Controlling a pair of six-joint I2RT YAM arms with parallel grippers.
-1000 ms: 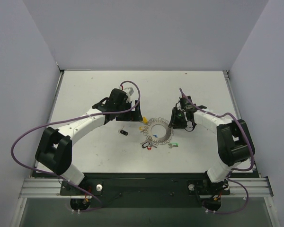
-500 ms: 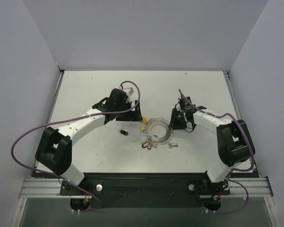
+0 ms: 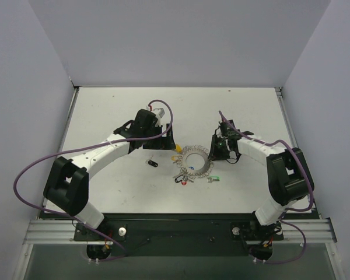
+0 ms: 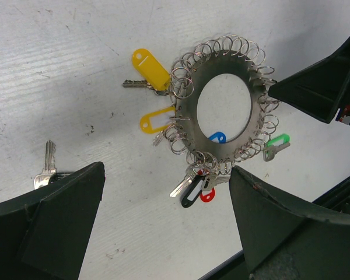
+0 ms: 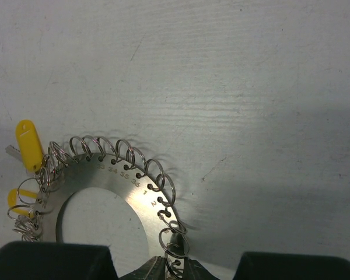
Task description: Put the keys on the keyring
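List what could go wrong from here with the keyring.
1. The right gripper has its jaws on only the outer edge of the keyring, so the grip may slip off.
2. Moving the ring could drag the attached yellow-tagged keys along and tangle them.
3. The loose key lies apart from the ring and could be knocked further away.

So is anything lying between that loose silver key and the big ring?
Nothing visible: bare table lies between the loose key and the keyring. Two yellow-tagged keys lie against the rim facing it. The left end effector hovers open above.
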